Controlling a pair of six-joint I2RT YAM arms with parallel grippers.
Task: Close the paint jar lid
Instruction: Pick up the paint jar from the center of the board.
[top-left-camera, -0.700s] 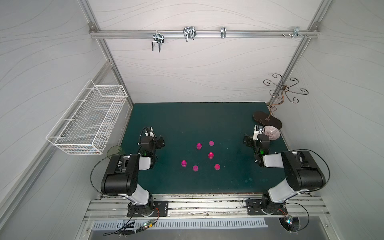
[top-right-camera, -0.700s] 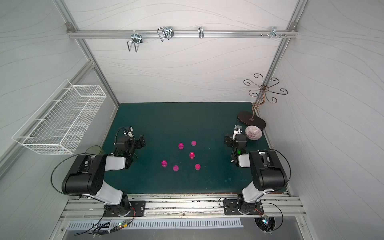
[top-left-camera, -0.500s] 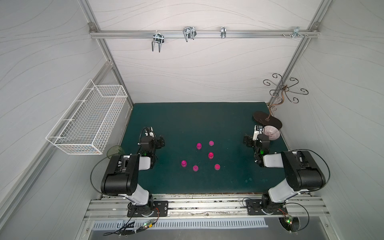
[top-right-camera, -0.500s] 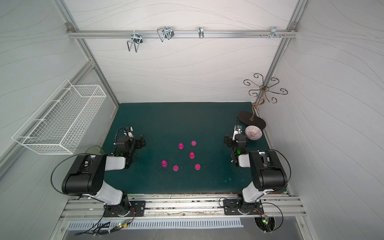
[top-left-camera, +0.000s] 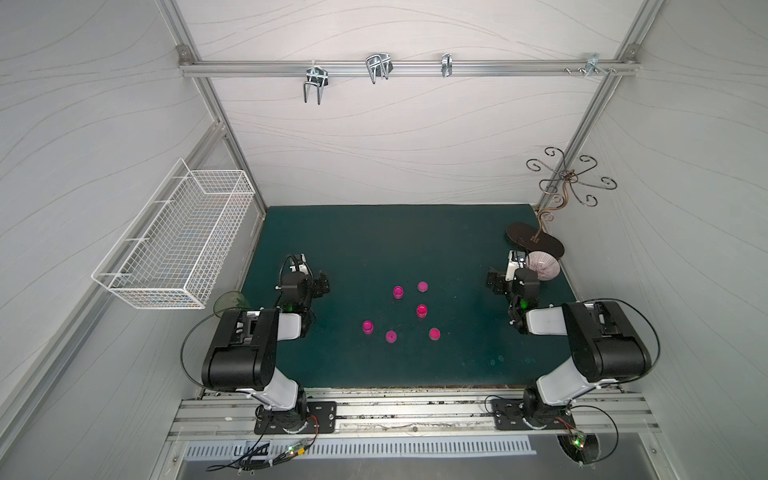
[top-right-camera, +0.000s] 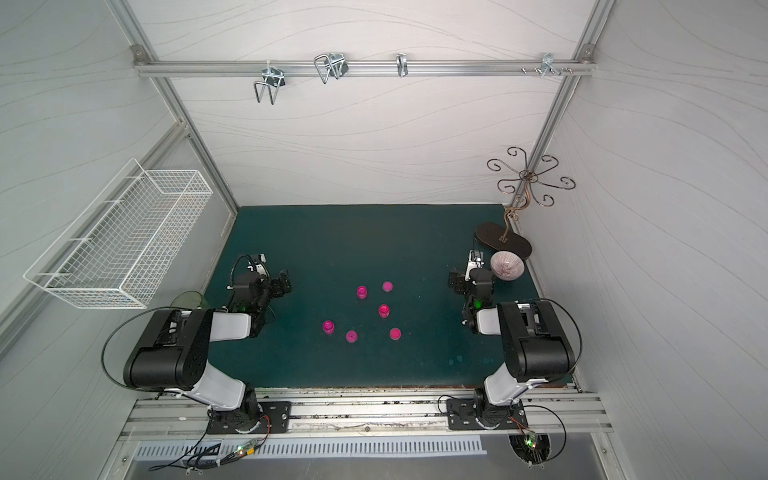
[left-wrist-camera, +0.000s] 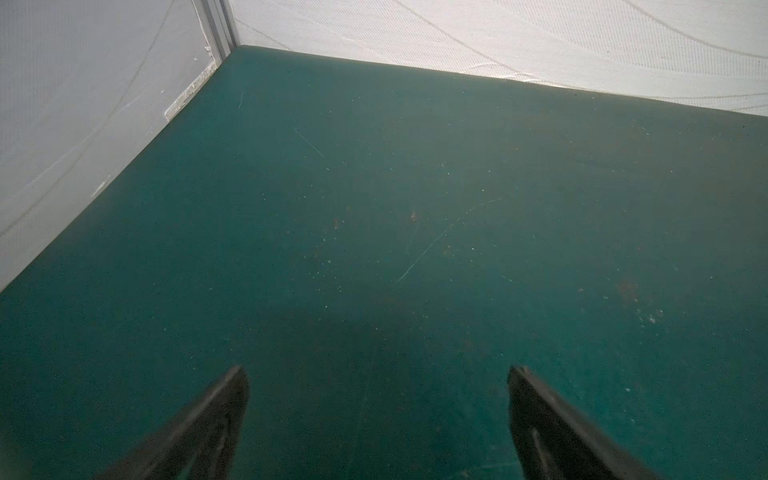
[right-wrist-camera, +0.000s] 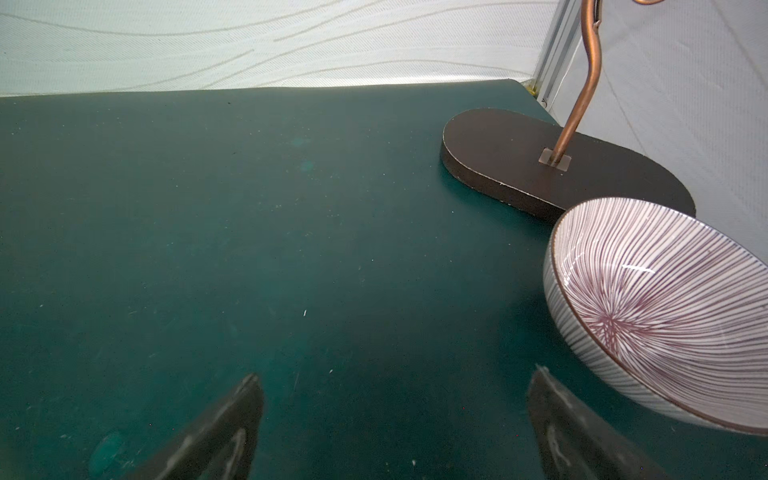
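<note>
Left gripper (left-wrist-camera: 377, 370): standing wide apart, holding nothing, hanging over bare mat (left-wrist-camera: 374, 187).
Right gripper (right-wrist-camera: 397, 374): gaping wide, gripping nothing (striped bowl (right-wrist-camera: 665, 299) just beside).
Pink paint jars (top-left-camera: 421, 310): sitting mid-mat between grippers, well apart from both.

Magenta against dark teal
Six small round magenta paint-jar pieces (top-left-camera: 421, 310) on the dark teal-green bench (top-left-camera: 374, 241); the round ceramic bowl (right-wrist-camera: 648, 299) is white with thin purple stripes fanning from its centre, brown rim
</note>
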